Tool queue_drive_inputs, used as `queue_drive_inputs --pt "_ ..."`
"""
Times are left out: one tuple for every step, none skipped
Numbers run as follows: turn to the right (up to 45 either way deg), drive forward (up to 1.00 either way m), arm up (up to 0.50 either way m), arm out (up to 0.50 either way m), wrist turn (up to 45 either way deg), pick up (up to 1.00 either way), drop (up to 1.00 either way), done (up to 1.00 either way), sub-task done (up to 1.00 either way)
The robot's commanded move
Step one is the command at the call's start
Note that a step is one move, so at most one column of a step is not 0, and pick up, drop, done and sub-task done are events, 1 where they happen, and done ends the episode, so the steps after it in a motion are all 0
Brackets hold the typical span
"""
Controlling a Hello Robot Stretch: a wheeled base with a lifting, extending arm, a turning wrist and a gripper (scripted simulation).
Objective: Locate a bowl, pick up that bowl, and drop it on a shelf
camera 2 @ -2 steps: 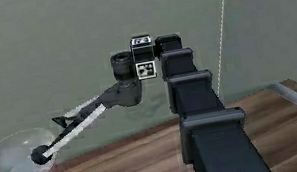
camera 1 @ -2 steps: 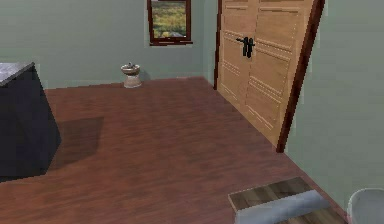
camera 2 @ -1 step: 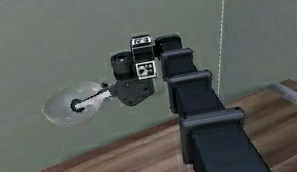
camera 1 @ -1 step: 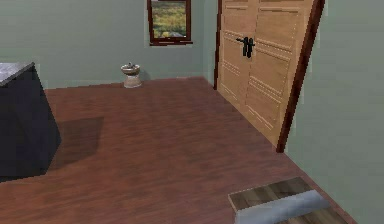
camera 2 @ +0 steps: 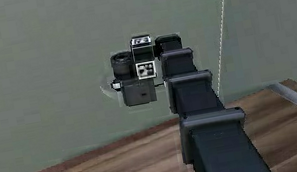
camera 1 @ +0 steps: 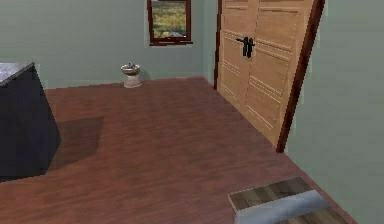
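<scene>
Forward view, from the left, you have a dark blue block-shaped cabinet (camera 1: 22, 120), a small white pedestal-shaped object (camera 1: 131, 74) at the far wall, a brown-framed window (camera 1: 168, 20), then a pale panelled wooden double door (camera 1: 262, 65). In the arm side view a small pale shallow round-rimmed bowl (camera 2: 108, 87) hangs at the far end of the dark two-finger gripper (camera 2: 117, 76), clear of the floor, so it is held. You cannot tell whether the fingers are spread or pressed together.

Dark segmented arm (camera 2: 207, 114) and end effector (camera 2: 114, 83), black-marked white squares (camera 2: 147, 69).
</scene>
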Motion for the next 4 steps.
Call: queue_drive_inputs --pt "0.0 0.0 -0.1 0.0 0.0 0.0 0.0 0.0 0.0" --pt "0.0 0.0 -0.32 0.0 0.0 0.0 0.0 0.0 0.0" --pt "0.0 0.0 0.0 0.0 0.0 0.0 1.0 0.0 0.0" --pt "0.0 0.0 0.1 0.0 0.0 0.0 0.0 0.0 0.0"
